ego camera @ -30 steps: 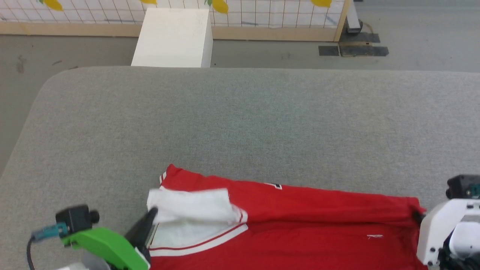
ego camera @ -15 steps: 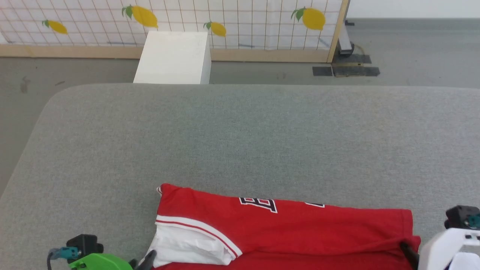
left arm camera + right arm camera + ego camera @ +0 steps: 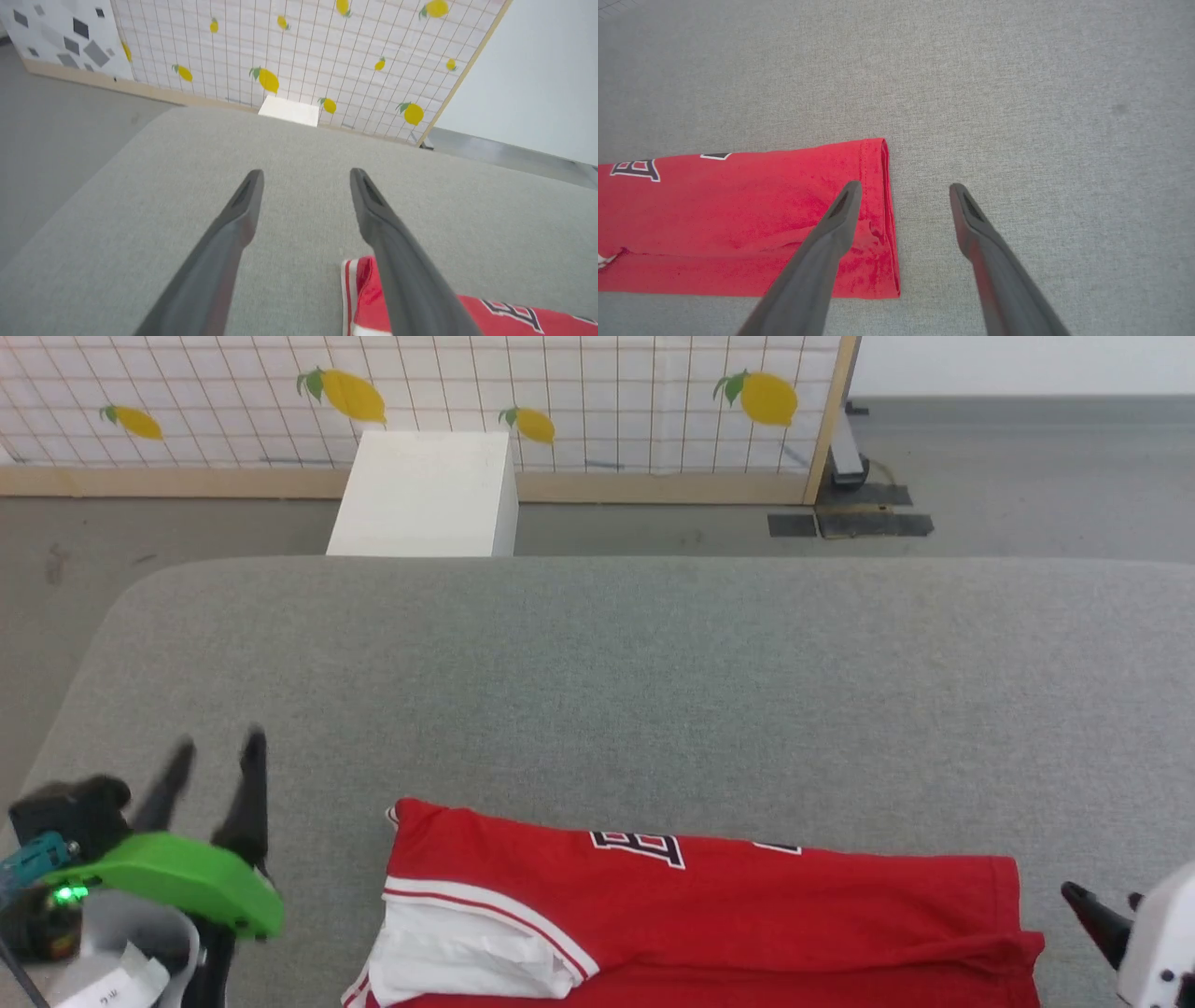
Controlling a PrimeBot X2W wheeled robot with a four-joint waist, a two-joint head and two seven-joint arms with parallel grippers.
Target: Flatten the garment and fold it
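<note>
- Along the near edge of the tabletop (image 3: 597, 663), the garment (image 3: 728, 905) lies as a long red band. Its white sleeve (image 3: 467, 957) points toward the left corner and its hem (image 3: 878, 163) toward the right.
- Both hands are released and empty. My left hand (image 3: 219, 743) is spread above bare tabletop off the sleeve end, and my right hand (image 3: 1102, 894) is spread wide at the hem, one finger over cloth, the other over bare surface.
- I read this as a lengthwise fold laid down, with the crosswise folds not yet made.
- By my judgement, the next move calls for gripping the hem with my right hand and pulling the garment to the right.
- The bottom of the head view cuts off the band's near edge.
- The lettering (image 3: 639, 847) is half tucked under the far fold and unreadable.
- My left hand is blurred, and the right finger does not touch the cloth.
</note>
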